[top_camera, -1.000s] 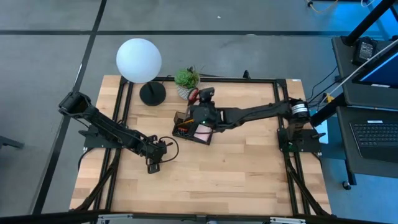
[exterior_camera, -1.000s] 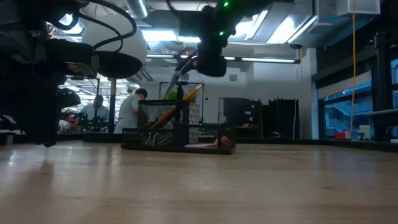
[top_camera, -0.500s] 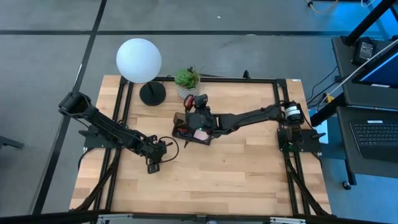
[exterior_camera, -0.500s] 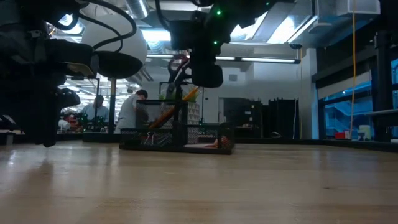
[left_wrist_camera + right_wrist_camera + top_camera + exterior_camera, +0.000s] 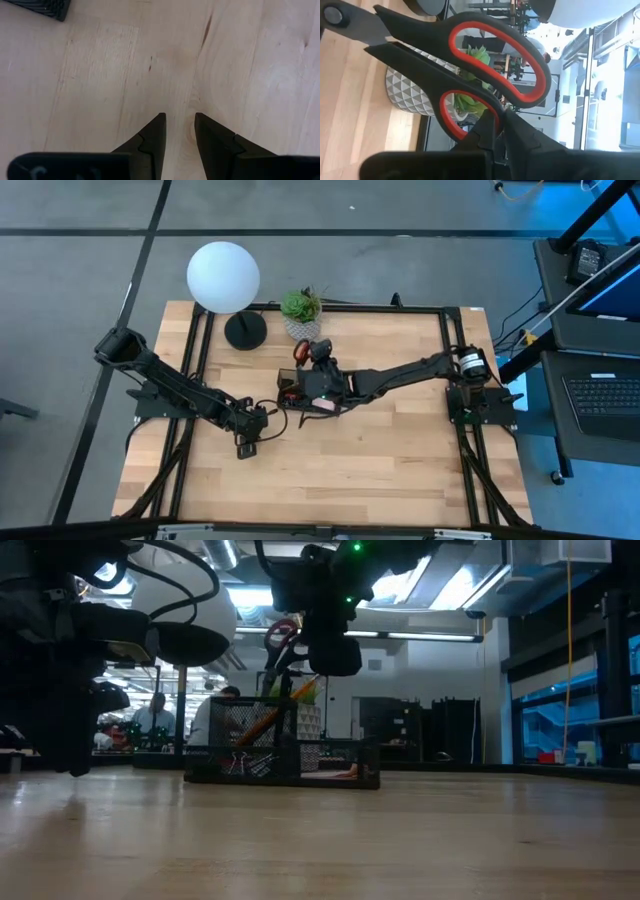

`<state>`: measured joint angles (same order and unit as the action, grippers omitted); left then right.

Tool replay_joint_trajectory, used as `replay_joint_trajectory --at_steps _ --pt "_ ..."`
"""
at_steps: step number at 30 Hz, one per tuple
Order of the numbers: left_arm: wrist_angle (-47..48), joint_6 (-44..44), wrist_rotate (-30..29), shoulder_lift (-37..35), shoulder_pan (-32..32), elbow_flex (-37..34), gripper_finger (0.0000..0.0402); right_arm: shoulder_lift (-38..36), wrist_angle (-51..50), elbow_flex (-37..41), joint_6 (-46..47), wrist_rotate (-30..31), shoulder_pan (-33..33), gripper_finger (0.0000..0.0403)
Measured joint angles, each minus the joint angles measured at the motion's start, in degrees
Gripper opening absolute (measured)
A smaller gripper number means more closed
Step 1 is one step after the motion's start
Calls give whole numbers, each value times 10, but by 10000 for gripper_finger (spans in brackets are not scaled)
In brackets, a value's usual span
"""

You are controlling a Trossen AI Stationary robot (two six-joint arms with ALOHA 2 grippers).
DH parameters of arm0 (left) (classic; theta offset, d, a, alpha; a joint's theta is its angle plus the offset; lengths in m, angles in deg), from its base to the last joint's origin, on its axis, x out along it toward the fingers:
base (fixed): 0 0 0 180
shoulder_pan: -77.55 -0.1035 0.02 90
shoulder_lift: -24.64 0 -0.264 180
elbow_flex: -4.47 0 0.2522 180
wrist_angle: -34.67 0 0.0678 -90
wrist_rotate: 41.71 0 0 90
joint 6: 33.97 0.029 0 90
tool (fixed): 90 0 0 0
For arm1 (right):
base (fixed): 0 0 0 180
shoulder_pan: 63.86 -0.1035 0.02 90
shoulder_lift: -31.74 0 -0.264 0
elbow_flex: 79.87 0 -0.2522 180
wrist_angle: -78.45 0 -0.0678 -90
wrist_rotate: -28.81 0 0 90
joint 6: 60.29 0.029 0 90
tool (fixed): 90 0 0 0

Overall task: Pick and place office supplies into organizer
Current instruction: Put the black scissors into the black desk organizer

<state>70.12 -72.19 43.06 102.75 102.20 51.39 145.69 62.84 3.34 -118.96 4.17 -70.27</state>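
The right gripper (image 5: 312, 358) reaches across the middle of the table and hangs over the organizer (image 5: 300, 394), its two fingers pinched together on the lower handle loop of the scissors (image 5: 470, 75). In the right wrist view the fingertips (image 5: 487, 127) close on the black and red handle, and the grey blades run away from it toward the table. In the low view the scissors (image 5: 283, 645) hang above the organizer's (image 5: 283, 752) taller section, handles up, just beside the gripper (image 5: 318, 640).

The organizer sits near the table's centre, slightly toward 11 o'clock. It is a black mesh tray with a taller section on one side. An orange pencil (image 5: 268, 718) leans tilted in that taller section, and small clips (image 5: 243, 764) lie in a low compartment. Something pink (image 5: 322, 406) shows at the organizer's 5 o'clock corner in the high view, partly hidden by the arm.

The left gripper (image 5: 247, 442) rests at about 8 o'clock from the organizer, well apart from it, low over bare wood. Its fingers (image 5: 152, 137) stand apart with nothing between them.

A potted plant (image 5: 300, 308) stands at 12 o'clock from the organizer, with a round white lamp (image 5: 223, 277) and its black base (image 5: 245, 330) toward 11 o'clock. People (image 5: 210, 715) show in the room beyond the table.
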Motion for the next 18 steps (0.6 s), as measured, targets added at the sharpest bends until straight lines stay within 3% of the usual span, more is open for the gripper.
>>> replay_joint_trajectory --at_steps 9,18 --pt "0 0 0 0 0 0 97 0 -21 0 104 14 -17 24" --pt "0 0 0 0 0 0 97 0 -25 0 118 50 -22 24"
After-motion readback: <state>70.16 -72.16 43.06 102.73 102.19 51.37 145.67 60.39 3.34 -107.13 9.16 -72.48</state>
